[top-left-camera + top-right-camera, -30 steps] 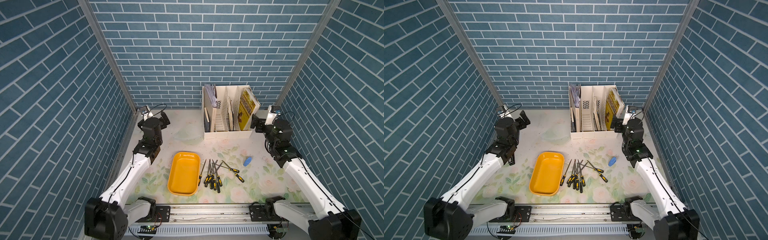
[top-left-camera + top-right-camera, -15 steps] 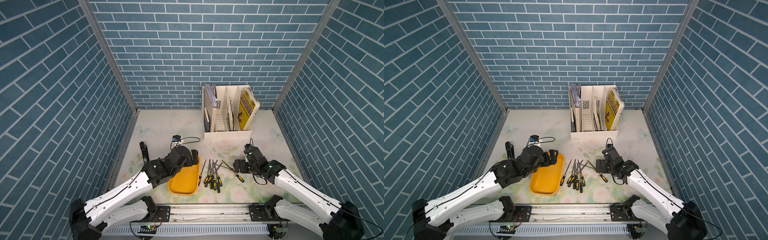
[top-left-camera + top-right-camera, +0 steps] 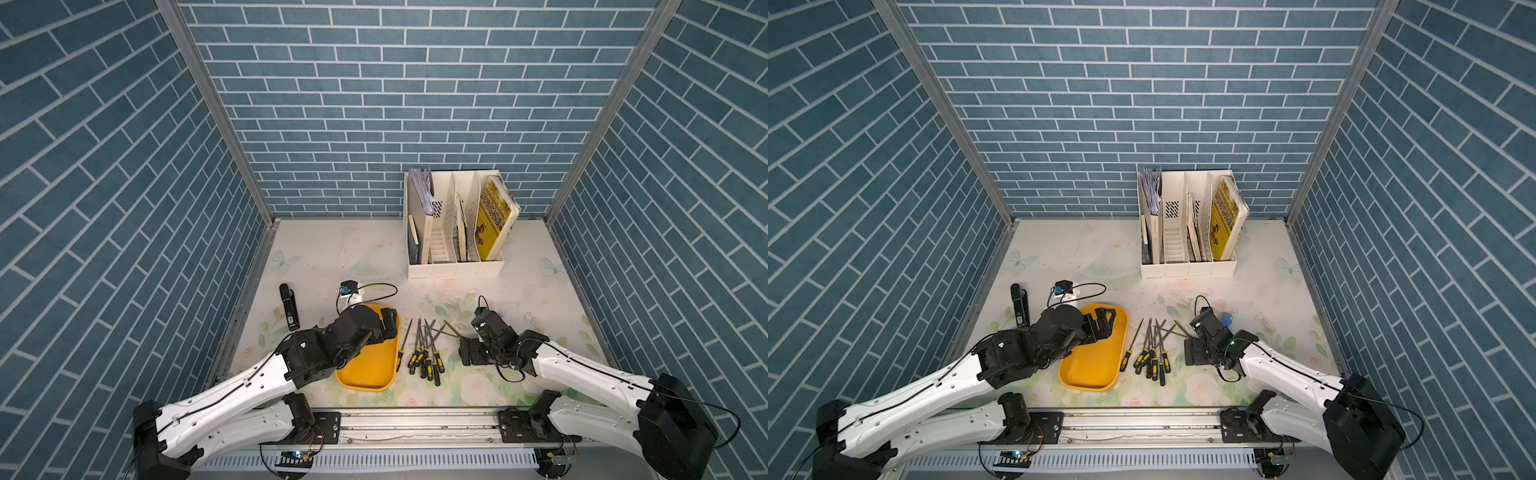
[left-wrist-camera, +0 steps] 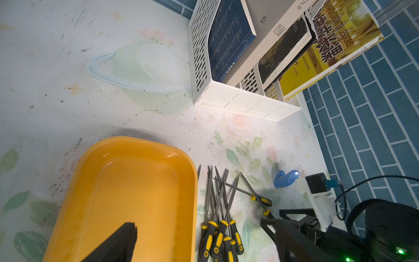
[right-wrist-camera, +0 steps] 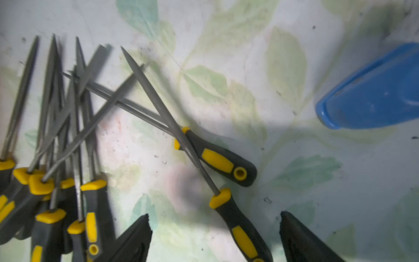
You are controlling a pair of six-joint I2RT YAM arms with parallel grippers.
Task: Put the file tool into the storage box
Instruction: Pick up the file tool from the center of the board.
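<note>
1. Files, steel with black-and-yellow handles, are heaped on the floral table, just beside the shallow yellow-orange plastic tray.
2. Right gripper jaws are spread either side of one file handle; it is not clamped.
3. Left gripper jaws are spread and held over the tray's far end.

Mounted on the silver base rail, the left arm and right arm are wearing glossy white shells dotted with small screws, while the joints and blocky housings nearest the rail are showing matte black. Thin black cables are trailing along them. Farthest from the rail, the right gripper is tapering into black wedge-shaped fingers, and a green light is glowing on its dark housing.
</note>
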